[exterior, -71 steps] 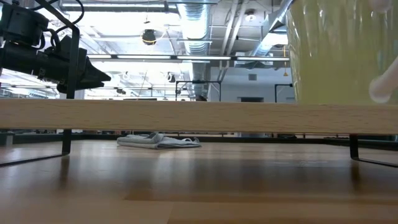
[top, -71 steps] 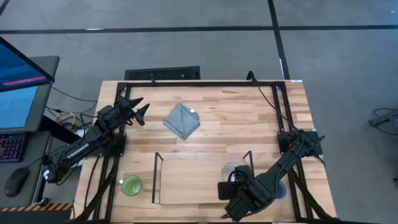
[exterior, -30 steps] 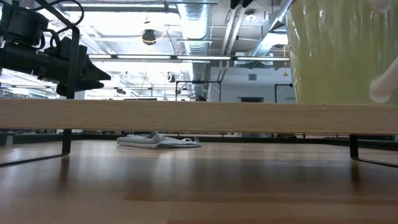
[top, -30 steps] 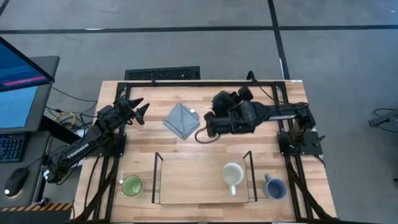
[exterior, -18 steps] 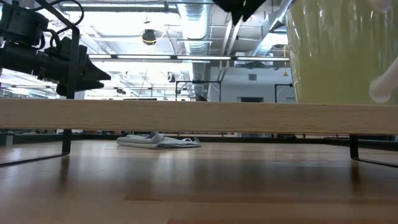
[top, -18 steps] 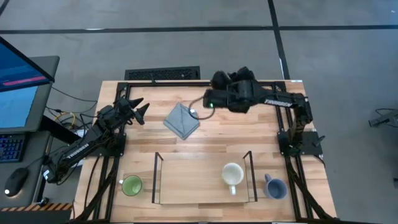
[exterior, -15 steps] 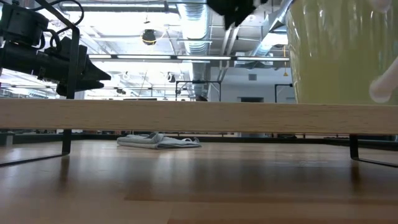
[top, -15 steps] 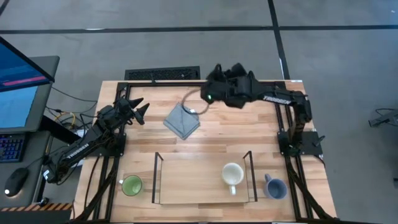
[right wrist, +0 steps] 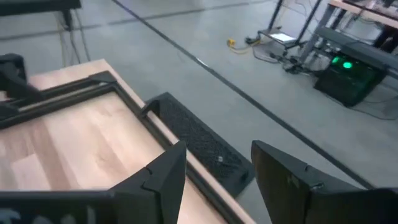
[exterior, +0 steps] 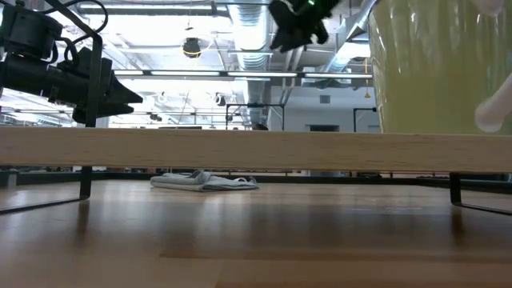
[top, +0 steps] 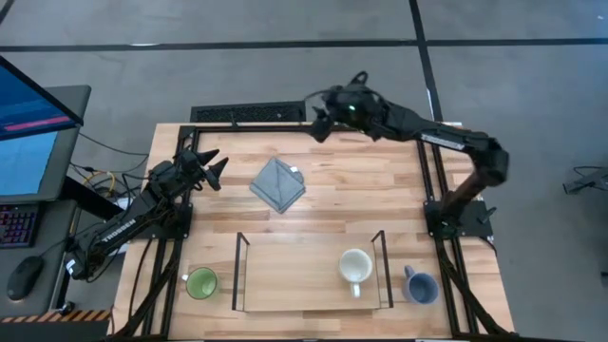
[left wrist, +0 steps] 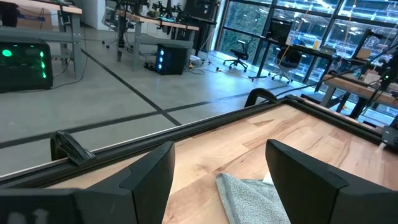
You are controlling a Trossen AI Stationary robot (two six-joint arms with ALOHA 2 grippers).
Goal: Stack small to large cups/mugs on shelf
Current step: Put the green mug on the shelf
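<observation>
Fingers of the right gripper (top: 321, 122) stand parted with nothing between them, raised above the table's far edge, and its wrist view looks out past that edge to the floor, so every mug lies behind those fingers and well apart from them. The left gripper (top: 211, 163) waits over the left rear part of the table, its fingers spread wide and empty, pointing toward the grey folded cloth (top: 277, 184) that lies just ahead of them. On the shelf (top: 294, 271), near the table's front edge, the cream-white mug (top: 355, 266) already stands toward the right end, handle turned to the front. Off the shelf, the blue-grey mug (top: 419, 286) sits on the tabletop just beyond the right wire end, and the green mug (top: 200, 283) sits just beyond the left wire end. What the coming move seems to turn on is this: the green mug lies on the left arm's own side, back toward its base and well short of where its fingers now point, while the blue-grey mug lies close beside the right arm's base, far back from that arm's outstretched fingers. By my reading each arm is the nearer one for the mug on its side, and either would have to swing round and draw back toward the front edge to reach it.
</observation>
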